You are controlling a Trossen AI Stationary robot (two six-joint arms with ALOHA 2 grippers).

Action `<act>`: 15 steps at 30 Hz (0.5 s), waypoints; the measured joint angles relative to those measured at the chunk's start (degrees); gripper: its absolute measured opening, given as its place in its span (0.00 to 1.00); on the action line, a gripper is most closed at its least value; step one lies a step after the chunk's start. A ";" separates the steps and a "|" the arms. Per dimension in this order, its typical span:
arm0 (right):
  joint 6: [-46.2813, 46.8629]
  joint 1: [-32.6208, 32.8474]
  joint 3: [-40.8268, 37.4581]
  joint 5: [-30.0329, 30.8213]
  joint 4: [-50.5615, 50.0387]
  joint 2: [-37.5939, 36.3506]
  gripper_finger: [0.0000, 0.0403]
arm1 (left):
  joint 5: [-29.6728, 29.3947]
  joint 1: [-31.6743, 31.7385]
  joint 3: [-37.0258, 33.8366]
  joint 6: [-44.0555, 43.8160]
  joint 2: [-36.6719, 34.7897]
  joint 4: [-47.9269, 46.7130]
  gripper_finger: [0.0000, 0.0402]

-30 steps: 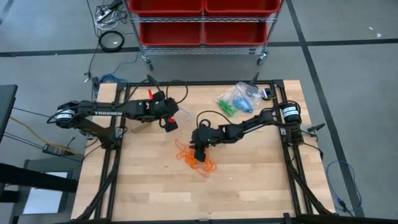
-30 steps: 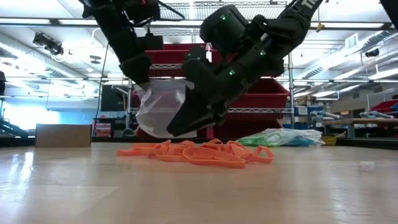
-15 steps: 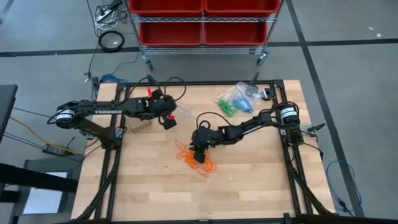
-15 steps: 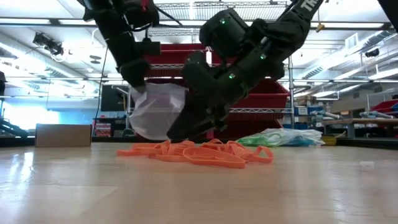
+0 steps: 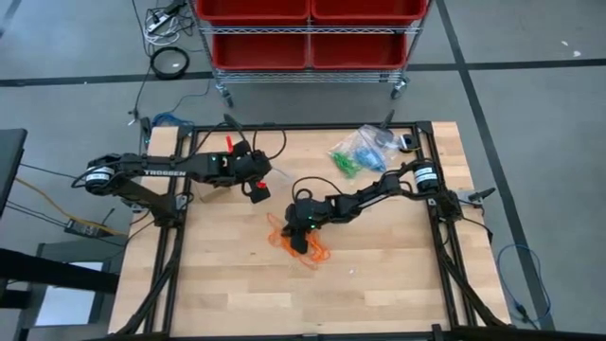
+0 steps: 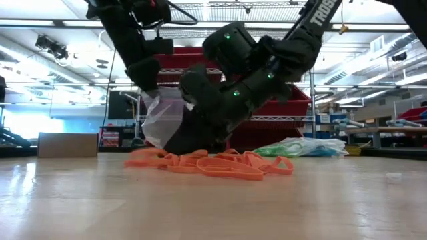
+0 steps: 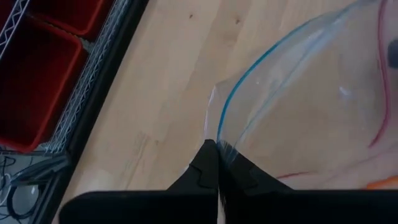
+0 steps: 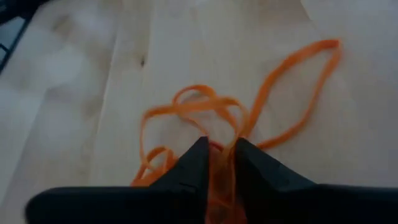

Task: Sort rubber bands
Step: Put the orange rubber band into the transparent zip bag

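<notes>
Right wrist view showed the right gripper [image 8: 216, 163] pinched narrow around orange rubber bands [image 8: 205, 118] on the table [image 5: 398, 275]; beside that pile, the left gripper [image 7: 217, 163] clamped a clear bag [image 7: 323, 106]. Next, lifting looked due.

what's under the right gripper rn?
The right gripper is down on the orange rubber bands, a strand between its closing fingers. Bands directly beneath the arm are hidden. Bare table surrounds the pile.

R arm [image 5: 299, 237] bent low, fingers pinched; L arm [image 5: 258, 188] raised, clamped.
</notes>
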 joint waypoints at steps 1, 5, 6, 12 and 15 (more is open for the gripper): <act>-0.88 0.00 0.72 0.10 -0.49 0.09 0.11 | 0.00 -0.07 0.01 -0.02 0.00 0.19 0.00; -5.86 0.00 1.56 2.21 -4.57 -1.01 0.02 | 0.16 -0.34 0.02 -0.02 0.00 -0.45 0.00; -6.48 -0.04 1.56 2.99 -5.25 -1.80 0.01 | 0.44 -0.34 -0.01 -0.02 0.00 -0.46 0.00; -10.76 -0.31 1.60 5.35 -10.96 -8.74 0.00 | 1.05 -0.34 0.00 -0.02 0.00 -0.32 0.00; -12.35 -0.13 1.56 5.90 -12.48 -12.64 0.00 | 1.07 -0.34 -0.01 -0.02 0.00 -0.27 0.00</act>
